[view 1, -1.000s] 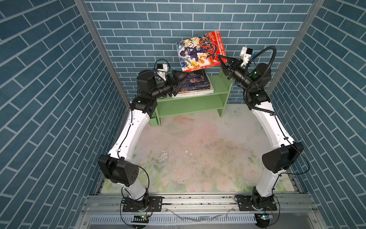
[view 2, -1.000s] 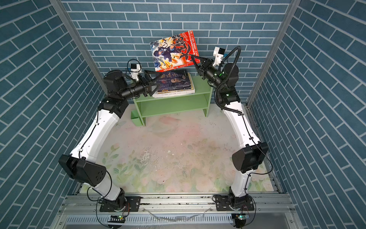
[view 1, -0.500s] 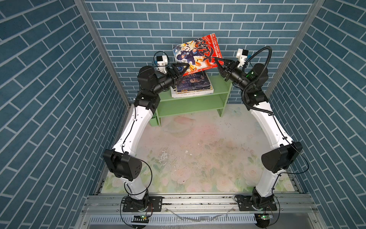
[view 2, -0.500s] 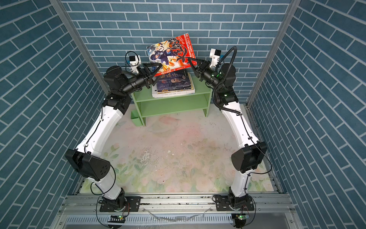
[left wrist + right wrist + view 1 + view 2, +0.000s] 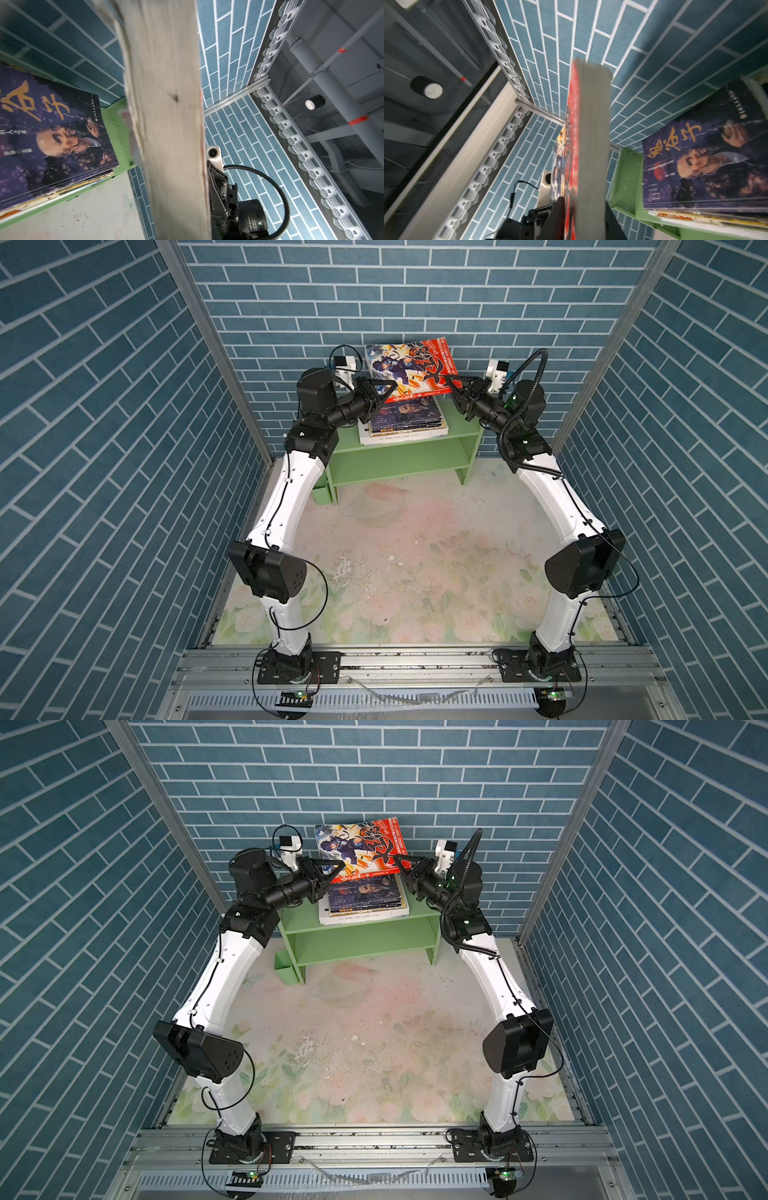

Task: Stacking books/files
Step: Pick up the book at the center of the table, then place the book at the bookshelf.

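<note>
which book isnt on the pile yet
The red comic, tilted in the air between the left tool and right tool; the others lie stacked flat on the green shelf.

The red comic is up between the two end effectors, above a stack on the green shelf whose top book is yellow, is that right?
No. The top book is dark purple with orange characters, not yellow; both wrist views show it. The rest holds.
</note>
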Motion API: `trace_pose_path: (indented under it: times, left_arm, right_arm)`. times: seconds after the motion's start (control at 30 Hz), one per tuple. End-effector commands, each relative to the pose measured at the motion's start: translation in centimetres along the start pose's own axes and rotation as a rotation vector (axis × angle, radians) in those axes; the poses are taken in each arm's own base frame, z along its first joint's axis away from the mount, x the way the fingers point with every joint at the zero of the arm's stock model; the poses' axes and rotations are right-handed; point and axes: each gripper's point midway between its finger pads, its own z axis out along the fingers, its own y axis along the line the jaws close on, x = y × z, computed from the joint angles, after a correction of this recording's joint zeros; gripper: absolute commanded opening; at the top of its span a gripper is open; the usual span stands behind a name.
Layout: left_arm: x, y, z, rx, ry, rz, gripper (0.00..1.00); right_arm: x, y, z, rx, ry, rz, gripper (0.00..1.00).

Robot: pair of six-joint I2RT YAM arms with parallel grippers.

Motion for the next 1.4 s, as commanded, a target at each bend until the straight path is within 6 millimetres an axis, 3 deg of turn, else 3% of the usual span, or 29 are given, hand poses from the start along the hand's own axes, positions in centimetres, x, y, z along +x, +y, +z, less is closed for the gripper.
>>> trace_pose_path:
  times: [0.0,0.17,0.23,0.67,1.37]
  left_arm:
    - [-0.2,1.1,0.0,-0.044,-0.002,0.082,0.0]
    - [-1.2,2.0,1.4,0.009,-0.025,0.055,0.0]
    - [-1.9,2.3,2.0,0.04,-0.038,0.033,0.0]
    - [-2.9,5.7,3.7,-0.001,-0.025,-0.017,0.0]
    - [-2.6,7.1,2.3,-0.079,0.006,-0.018,0.0]
  right_arm:
    - [-0.9,-0.3,-0.8,0.075,-0.074,-0.146,0.44]
    - [-1.4,-3.5,-1.3,0.232,-0.098,-0.213,0.68]
    - [-1.5,-4.5,-1.6,0.279,-0.104,-0.229,0.72]
    - [-3.0,-8.4,-3.3,0.455,-0.133,-0.254,0.74]
    - [-2.9,-11.6,-0.8,0.478,-0.063,-0.256,0.65]
